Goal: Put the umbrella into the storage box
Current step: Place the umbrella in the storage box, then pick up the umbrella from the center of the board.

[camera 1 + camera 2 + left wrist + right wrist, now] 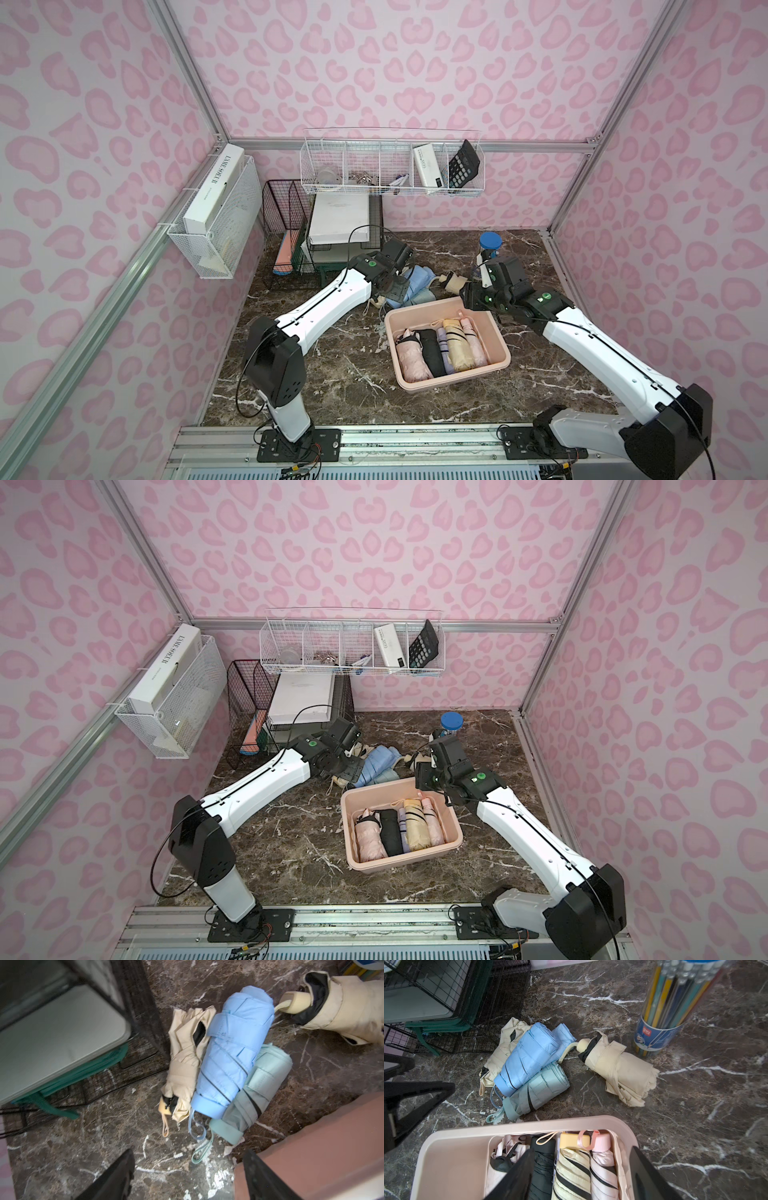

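The pale pink storage box (492, 336) (451, 816) (452, 1159) sits mid-table with several folded umbrellas (440, 349) (571, 1169) lying side by side in it. Behind it on the marble, a light blue umbrella (232, 1053) (529, 1055) rests between a mint one (259, 1088) (537, 1091) and a cream one (185, 1059). Another cream umbrella (623, 1068) (453, 284) lies apart to their right. My left gripper (188, 1159) (392, 291) hovers open beside this pile, holding nothing. My right gripper (582, 1153) (469, 297) is open above the box's far end.
A black wire file rack (286, 232) with flat white boxes (338, 224) stands at the back left. White wire baskets hang on the back wall (390, 170) and the left wall (216, 224). A blue-lidded pencil tub (490, 243) (664, 1018) stands behind the right gripper.
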